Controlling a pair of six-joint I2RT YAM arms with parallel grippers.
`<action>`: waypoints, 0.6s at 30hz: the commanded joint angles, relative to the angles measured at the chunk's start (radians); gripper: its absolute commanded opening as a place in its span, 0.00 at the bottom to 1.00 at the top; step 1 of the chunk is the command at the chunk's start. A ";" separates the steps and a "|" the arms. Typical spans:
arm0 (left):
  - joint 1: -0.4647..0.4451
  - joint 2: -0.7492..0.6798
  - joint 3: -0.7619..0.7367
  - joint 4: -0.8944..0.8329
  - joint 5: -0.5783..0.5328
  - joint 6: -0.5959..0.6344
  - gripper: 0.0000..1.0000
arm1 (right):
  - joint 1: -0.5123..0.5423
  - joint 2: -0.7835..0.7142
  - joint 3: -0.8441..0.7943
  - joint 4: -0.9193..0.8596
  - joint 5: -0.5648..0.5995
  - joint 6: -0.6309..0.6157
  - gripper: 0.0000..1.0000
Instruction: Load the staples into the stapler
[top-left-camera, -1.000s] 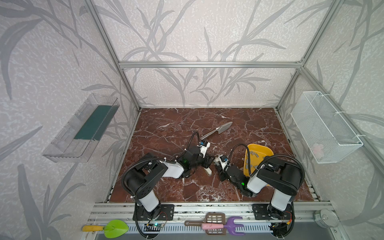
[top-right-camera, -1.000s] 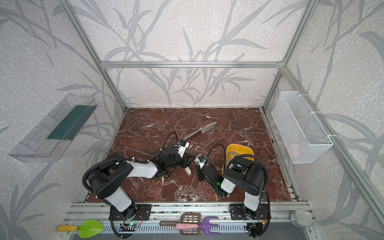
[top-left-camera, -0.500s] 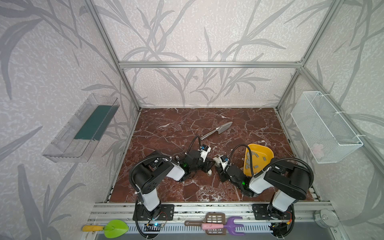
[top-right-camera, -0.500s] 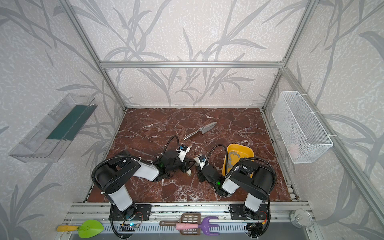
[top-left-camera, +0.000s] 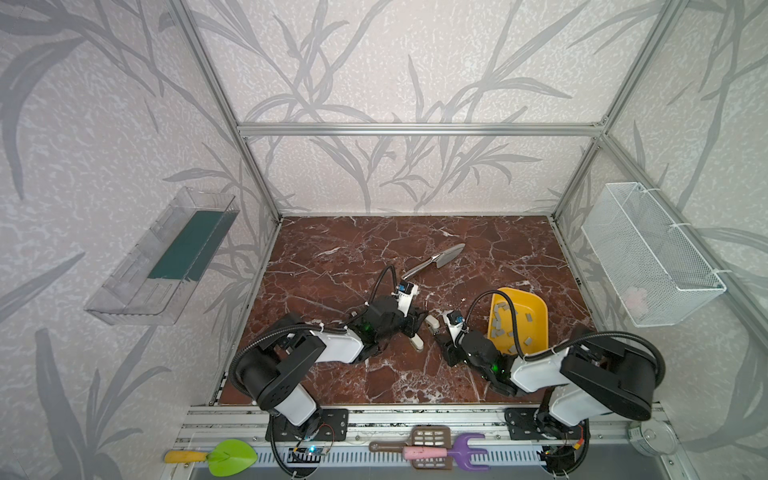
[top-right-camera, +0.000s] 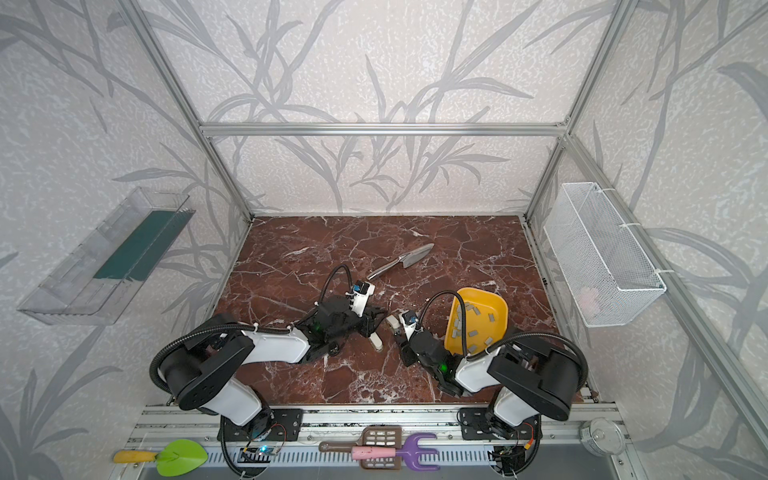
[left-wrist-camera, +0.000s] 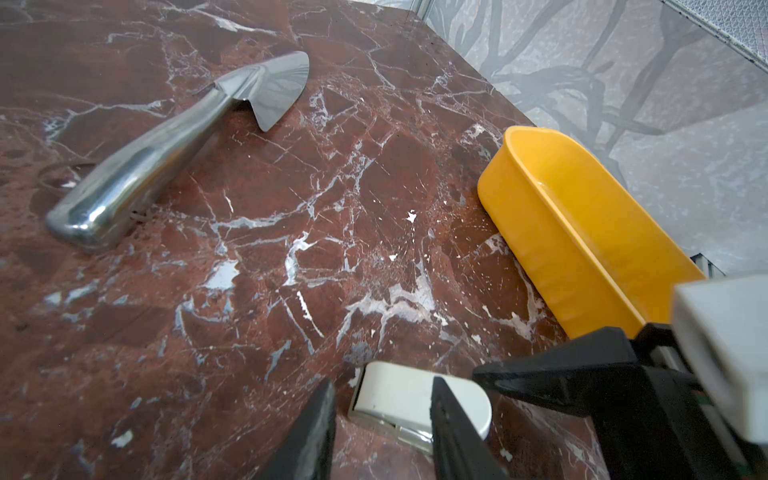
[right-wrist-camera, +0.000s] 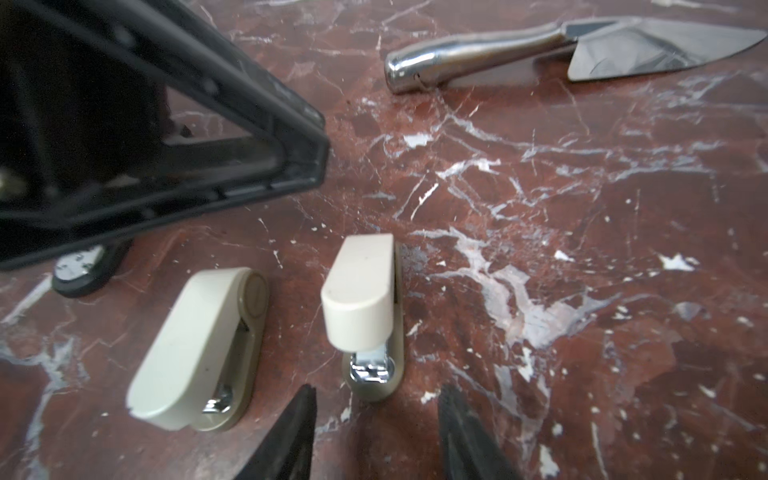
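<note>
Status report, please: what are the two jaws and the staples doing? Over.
Left gripper and right gripper: jaws open, holding nothing, both at the same stapler. Staples lie in the yellow tray. Second stapler upright alongside.

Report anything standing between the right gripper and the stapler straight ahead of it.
Nothing visible does. The right gripper faces the stapler directly with open fingers; the second stapler lies beside that path, not across it.

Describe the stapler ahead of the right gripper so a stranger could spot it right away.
On the red marble tabletop, find the yellow tray; the right gripper sits beside it. The stapler stands on its base just ahead of that gripper, chrome front showing, while its cream twin stands alongside.
</note>
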 joint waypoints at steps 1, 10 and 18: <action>-0.004 0.036 0.053 -0.044 -0.023 0.021 0.38 | 0.008 -0.137 0.008 -0.160 0.006 -0.012 0.48; -0.003 0.099 0.050 0.004 -0.011 0.014 0.37 | 0.008 -0.211 0.104 -0.284 0.022 -0.030 0.42; -0.004 0.129 0.033 0.052 0.019 0.019 0.36 | -0.005 -0.089 0.202 -0.287 0.042 -0.039 0.41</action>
